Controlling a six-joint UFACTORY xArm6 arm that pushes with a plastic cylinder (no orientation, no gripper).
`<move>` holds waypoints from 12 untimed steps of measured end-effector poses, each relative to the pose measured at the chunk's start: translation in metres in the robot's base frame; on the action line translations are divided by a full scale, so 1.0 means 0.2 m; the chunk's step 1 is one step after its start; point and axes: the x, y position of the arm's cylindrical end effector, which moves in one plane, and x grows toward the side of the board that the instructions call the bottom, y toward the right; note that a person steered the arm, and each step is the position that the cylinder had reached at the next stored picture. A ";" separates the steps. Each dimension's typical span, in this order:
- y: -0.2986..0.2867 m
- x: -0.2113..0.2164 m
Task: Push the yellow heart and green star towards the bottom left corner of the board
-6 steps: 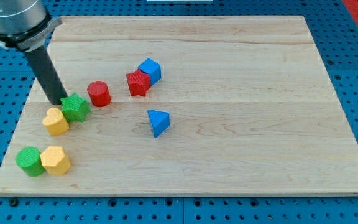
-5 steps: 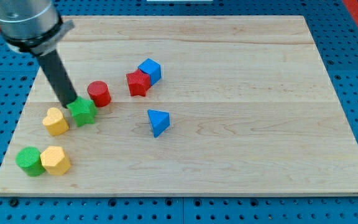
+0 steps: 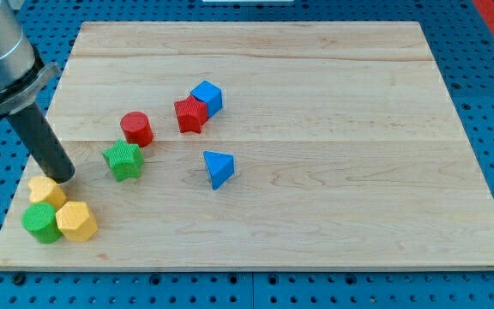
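My tip sat by the left edge of the pale wooden board, touching the top of the small yellow heart block. I have no jaws, only a dark rod. The heart was near the bottom left corner, pressed against a green round block and a yellow six-sided block. The green star block stood apart, further right, just below a red round block. A red star block touched a blue cube. A blue triangle block sat near the middle.
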 end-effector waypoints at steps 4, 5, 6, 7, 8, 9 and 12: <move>0.37 -0.40; 0.53 -0.44; 0.54 -0.30; 0.48 -0.18; 0.37 -0.14; 0.36 -0.05; 0.47 0.02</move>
